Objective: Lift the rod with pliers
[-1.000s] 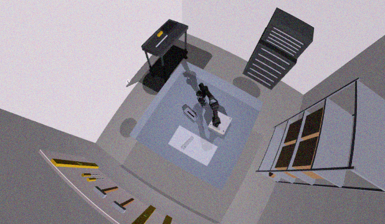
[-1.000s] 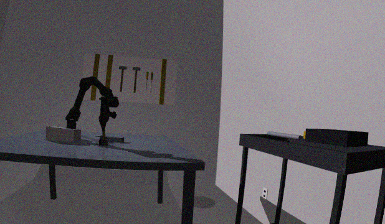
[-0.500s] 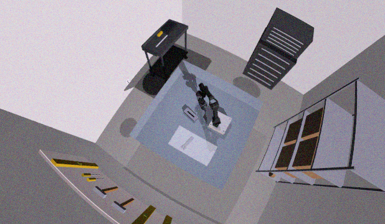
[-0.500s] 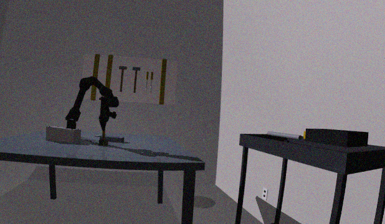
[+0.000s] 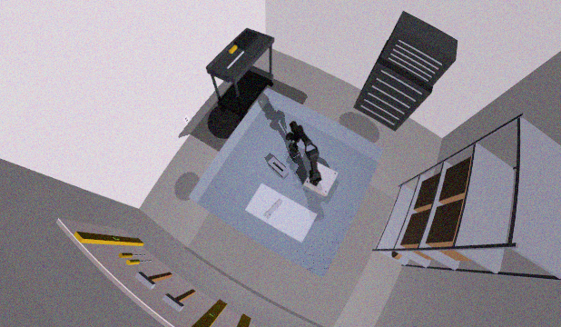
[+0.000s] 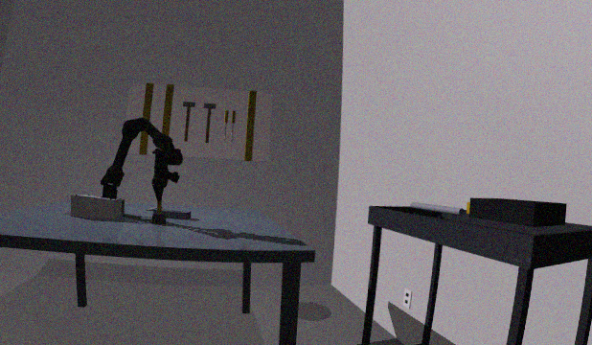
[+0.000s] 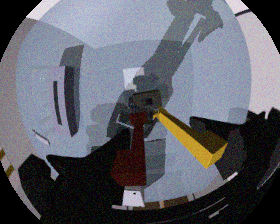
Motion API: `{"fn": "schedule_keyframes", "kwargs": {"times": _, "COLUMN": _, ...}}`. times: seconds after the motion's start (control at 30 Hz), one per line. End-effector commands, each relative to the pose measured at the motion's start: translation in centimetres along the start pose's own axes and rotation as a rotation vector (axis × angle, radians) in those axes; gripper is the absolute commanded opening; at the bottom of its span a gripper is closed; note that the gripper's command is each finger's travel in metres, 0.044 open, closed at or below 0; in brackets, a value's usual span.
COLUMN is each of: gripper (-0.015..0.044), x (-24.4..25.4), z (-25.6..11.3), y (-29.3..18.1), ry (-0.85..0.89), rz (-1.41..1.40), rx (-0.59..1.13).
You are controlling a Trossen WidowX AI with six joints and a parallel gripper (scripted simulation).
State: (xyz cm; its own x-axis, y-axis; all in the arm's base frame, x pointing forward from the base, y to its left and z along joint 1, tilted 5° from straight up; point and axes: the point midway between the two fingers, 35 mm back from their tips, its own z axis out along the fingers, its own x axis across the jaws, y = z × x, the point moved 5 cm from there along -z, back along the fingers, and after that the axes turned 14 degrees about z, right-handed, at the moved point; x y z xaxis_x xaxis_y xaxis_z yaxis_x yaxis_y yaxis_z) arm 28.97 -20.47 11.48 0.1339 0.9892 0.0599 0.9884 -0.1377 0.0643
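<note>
Locking pliers, red-and-yellow-handled (image 6: 159,205) (image 7: 188,137): upright at small black holster (image 6: 158,219) (image 7: 152,95) on blue-grey tabletop (image 5: 235,191) (image 6: 219,224) (image 7: 106,65). Black claw (image 6: 159,189) (image 7: 160,125): wide open around handles, unclamped. Grey slotted channel block (image 5: 282,172) (image 6: 181,215) (image 7: 48,95): nearby; rod indistinct.

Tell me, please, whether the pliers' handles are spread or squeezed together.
Spread: in the wrist view, the red handle and yellow handle splay apart.
</note>
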Motion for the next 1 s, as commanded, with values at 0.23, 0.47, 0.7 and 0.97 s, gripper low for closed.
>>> {"fn": "schedule_keyframes", "kwargs": {"times": 0.23, "gripper": 0.0341, "x": 0.0, "z": 0.0, "y": 0.1, "ry": 0.001, "rz": 0.003, "rx": -0.003}}
{"fn": "schedule_keyframes", "kwargs": {"times": 0.47, "gripper": 0.0319, "x": 0.0, "z": 0.0, "y": 0.1, "ry": 0.001, "rz": 0.003, "rx": -0.003}}
{"fn": "schedule_keyframes", "kwargs": {"times": 0.7, "gripper": 0.0319, "x": 0.0, "z": 0.0, "y": 0.1, "ry": 0.001, "rz": 0.003, "rx": -0.003}}
{"fn": "schedule_keyframes", "kwargs": {"times": 0.97, "gripper": 0.0319, "x": 0.1, "z": -1.6, "y": 0.1, "ry": -0.006, "rz": 0.002, "rx": -0.003}}
